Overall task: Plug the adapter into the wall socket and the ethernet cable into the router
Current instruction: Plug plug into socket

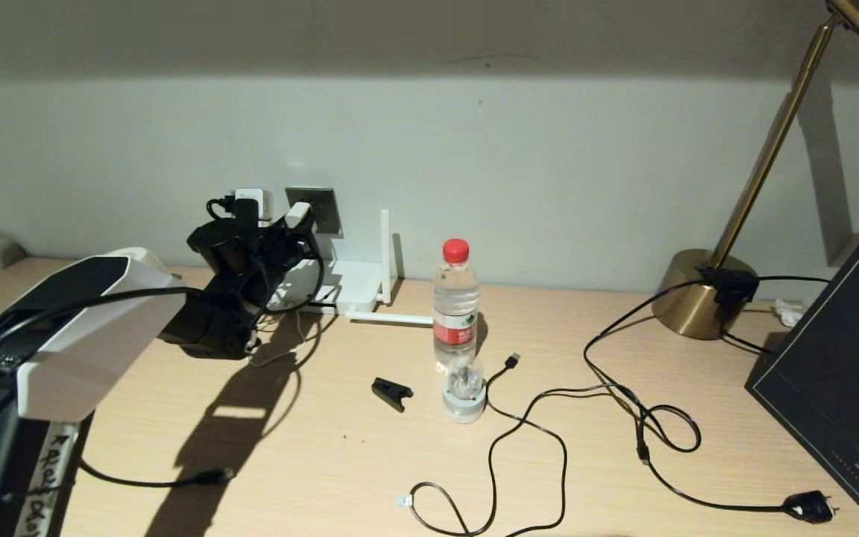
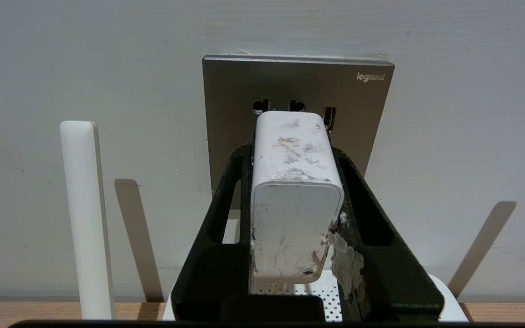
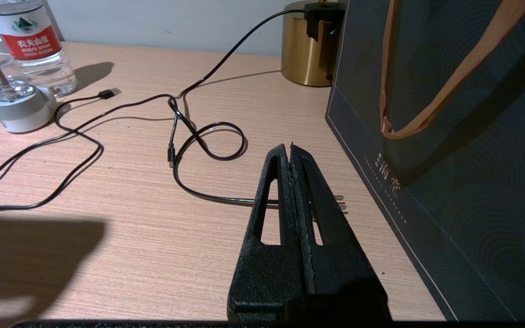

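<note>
The left tool [image 2: 292, 182] gripped the adapter [image 2: 294, 200] by its sides – prong end forward, just before the wall socket [image 2: 372, 118], ready to push in – while the right tool [image 3: 292, 150] sat pinched together over the worktop [image 3: 130, 237].

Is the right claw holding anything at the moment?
No, the right claw is shut on nothing above the wooden table.

Dim, warm light; hard, perhaps lamp-cast shadows.
</note>
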`<state>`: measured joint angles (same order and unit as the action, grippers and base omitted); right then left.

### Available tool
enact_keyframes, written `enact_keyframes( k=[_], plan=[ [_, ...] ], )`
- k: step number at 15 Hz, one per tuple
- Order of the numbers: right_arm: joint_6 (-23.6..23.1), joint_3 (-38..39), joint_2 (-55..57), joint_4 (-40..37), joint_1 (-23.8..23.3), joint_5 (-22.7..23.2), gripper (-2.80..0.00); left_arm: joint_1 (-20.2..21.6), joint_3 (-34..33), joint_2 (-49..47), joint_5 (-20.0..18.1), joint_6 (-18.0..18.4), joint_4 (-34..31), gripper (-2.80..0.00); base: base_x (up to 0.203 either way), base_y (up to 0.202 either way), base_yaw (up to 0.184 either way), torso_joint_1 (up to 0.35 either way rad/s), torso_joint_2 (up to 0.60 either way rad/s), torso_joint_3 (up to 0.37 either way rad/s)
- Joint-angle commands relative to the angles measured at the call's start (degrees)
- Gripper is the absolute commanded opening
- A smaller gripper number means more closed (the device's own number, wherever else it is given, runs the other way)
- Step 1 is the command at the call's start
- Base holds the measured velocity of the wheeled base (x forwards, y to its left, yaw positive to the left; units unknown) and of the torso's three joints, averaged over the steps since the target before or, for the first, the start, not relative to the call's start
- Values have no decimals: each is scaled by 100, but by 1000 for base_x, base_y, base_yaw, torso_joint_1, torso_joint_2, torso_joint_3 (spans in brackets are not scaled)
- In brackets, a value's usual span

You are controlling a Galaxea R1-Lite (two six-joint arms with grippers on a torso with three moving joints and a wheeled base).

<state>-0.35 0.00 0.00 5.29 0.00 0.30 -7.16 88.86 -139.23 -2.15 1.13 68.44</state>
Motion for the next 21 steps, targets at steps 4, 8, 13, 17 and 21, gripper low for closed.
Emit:
enact_keyframes(
  k=[4,8,13,17,21],
  plan=[
    [0,202,3,7,0,5,-280,13,-9,45,12,1,38,-280,0,0,0,0,0,0],
    [0,202,9,7,0,5,-280,13,-26,63,12,10,45,-280,0,0,0,0,0,0],
    [0,202,9,7,0,5,-280,18,-18,63,4,10,38,-280,0,0,0,0,0,0],
    [0,202,9,7,0,5,-280,22,-9,54,4,10,38,-280,0,0,0,0,0,0],
    [0,202,9,7,0,5,-280,13,-17,36,4,10,38,-280,0,0,0,0,0,0]
  ],
)
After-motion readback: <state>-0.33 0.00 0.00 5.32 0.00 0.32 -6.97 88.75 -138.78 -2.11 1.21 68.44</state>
